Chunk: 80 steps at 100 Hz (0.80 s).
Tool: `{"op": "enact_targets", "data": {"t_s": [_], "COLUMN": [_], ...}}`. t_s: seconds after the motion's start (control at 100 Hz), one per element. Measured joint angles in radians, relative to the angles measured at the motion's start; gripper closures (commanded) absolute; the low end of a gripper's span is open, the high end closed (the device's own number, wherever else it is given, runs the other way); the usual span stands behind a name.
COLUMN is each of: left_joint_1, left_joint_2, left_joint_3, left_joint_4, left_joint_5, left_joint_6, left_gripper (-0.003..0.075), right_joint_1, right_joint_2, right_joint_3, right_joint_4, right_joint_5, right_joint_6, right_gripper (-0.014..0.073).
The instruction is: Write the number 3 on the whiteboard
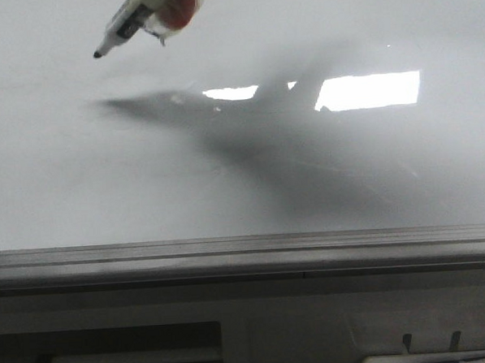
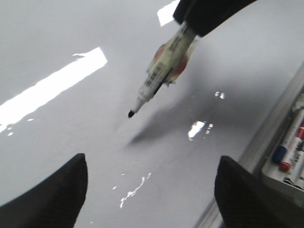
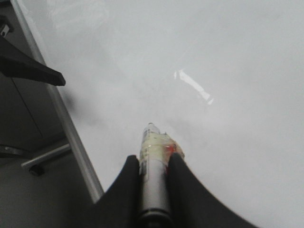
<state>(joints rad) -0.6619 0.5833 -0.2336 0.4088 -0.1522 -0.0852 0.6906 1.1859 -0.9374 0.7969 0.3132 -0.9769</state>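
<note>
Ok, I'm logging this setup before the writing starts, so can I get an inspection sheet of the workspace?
Surface: whiteboard glossy, no ink visible, light reflections.
Job's things: marker uncapped, tip above the board, its shadow apart from it; number 3 not drawn.
Clutter: spare markers in a tray beside the board's edge.
Grippers: right gripper shut on the marker; left gripper open, holding nothing.
Cables: nothing seen.
Surroundings: grey metal edge strip; dark frame below it.

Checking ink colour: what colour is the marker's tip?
Black; the marker tip shows best in the left wrist view.
</note>
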Motion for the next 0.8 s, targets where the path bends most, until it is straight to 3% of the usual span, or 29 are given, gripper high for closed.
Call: {"op": "enact_targets", "data": {"t_s": [0.26, 0.55, 0.8], "left_joint_1": [0.136, 0.148, 0.148], "left_joint_2": [-0.002, -0.004, -0.004], "left_joint_3": [0.001, 0.001, 0.001], "left_joint_4": [-0.121, -0.126, -0.126], "left_joint_5": [-0.164, -0.212, -0.215], "left_joint_6": [0.000, 0.000, 0.000], "left_gripper": [0.0323, 0.0325, 0.0325], "right_joint_1": [-0.055, -0.067, -0.136], "right_joint_2": [0.014, 0.079, 0.077], "right_joint_3": [-0.052, -0.080, -0.084], "right_joint_4": [0.000, -0.007, -0.012], "right_joint_5": [0.047, 0.051, 0.102], "right_joint_6": [-0.001, -0.001, 0.003], "right_gripper": [0.0653, 0.0652, 0.0632]}}
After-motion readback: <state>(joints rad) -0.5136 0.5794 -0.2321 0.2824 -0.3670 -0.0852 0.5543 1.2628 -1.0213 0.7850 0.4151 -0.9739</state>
